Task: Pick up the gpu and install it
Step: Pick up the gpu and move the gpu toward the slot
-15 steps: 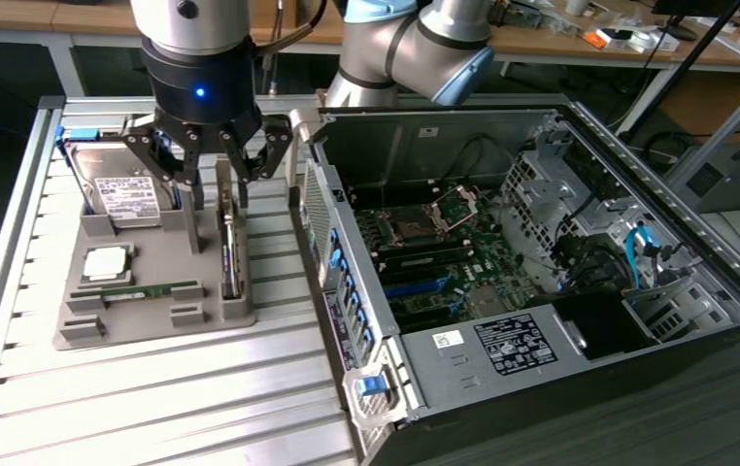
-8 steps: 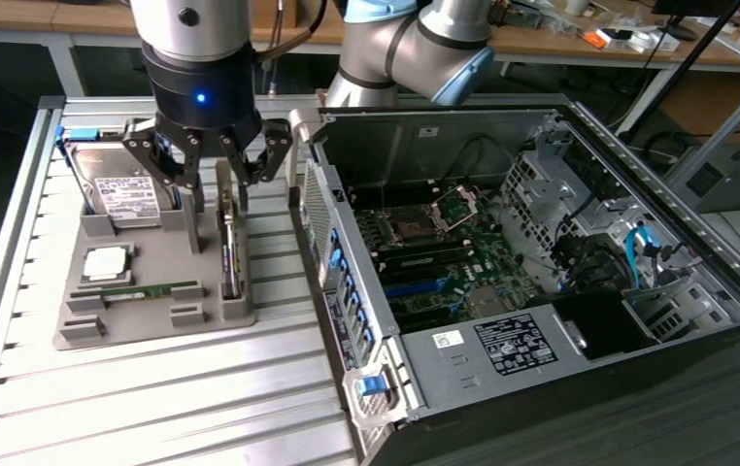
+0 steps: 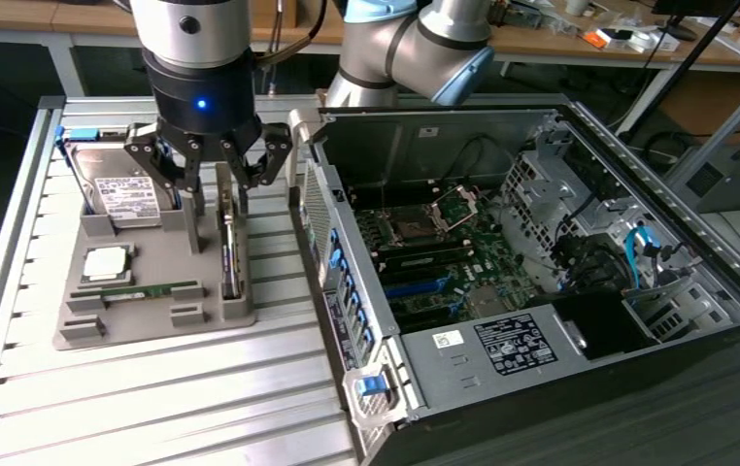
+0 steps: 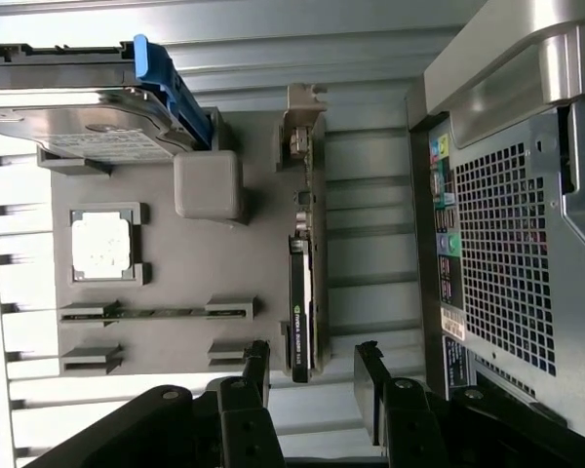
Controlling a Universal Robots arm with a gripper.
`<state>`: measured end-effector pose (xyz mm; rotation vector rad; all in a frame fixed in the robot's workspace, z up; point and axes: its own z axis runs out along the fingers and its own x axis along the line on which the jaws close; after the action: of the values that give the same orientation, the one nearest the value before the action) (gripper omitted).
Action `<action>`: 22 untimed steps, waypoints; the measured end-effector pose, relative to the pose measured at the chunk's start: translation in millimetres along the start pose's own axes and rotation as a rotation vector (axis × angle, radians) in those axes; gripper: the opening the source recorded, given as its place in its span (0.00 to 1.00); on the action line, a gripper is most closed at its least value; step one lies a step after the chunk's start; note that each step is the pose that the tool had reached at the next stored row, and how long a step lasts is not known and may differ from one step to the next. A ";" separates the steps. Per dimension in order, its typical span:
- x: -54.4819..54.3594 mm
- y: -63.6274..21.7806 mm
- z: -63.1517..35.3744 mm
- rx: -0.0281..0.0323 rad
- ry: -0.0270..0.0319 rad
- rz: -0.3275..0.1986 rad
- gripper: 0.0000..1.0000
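Pick-up was judged to be the step in hand; the gripper (image 3: pixel 218 186) was held with jaws spread astride the gpu (image 3: pixel 230 250), stood on edge along the side of the tray (image 3: pixel 144 316) nearest the computer case (image 3: pixel 500 243); a centred, square closing was judged necessary.

Labels on the hard drive (image 3: pixel 124 194) and power supply (image 3: pixel 516 345) are illegible.

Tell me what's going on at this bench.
A robot arm's gripper hangs open over the grey tray, right above the gpu. The gpu stands on edge in the tray, beside a hard drive, a processor chip and a memory stick. In the wrist view the jaws stand to either side of the card's line, and nothing is held. The open computer case sits on the exterior view's right, with the card not yet installed.
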<state>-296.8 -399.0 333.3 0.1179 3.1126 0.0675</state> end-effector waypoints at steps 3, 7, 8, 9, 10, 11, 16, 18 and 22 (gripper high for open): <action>0.0 0.0 1.2 -0.0001 -0.0001 0.000 0.48; 0.1 -0.1 2.5 -0.0001 -0.0002 0.000 0.48; 0.1 -0.1 2.7 -0.0001 -0.0001 0.000 0.48; 0.1 -0.1 3.0 0.0000 0.0000 0.000 0.48; 0.1 -0.1 3.3 -0.0001 -0.0001 0.000 0.48; 0.1 -0.1 3.6 -0.0001 -0.0001 0.000 0.48; 0.1 -0.2 5.1 0.0000 -0.0001 0.000 0.48; 0.1 -0.2 5.7 -0.0001 -0.0001 0.000 0.48; 0.2 -0.3 7.0 -0.0001 -0.0001 0.000 0.48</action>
<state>-296.8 -399.0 326.4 0.1180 3.1125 0.0676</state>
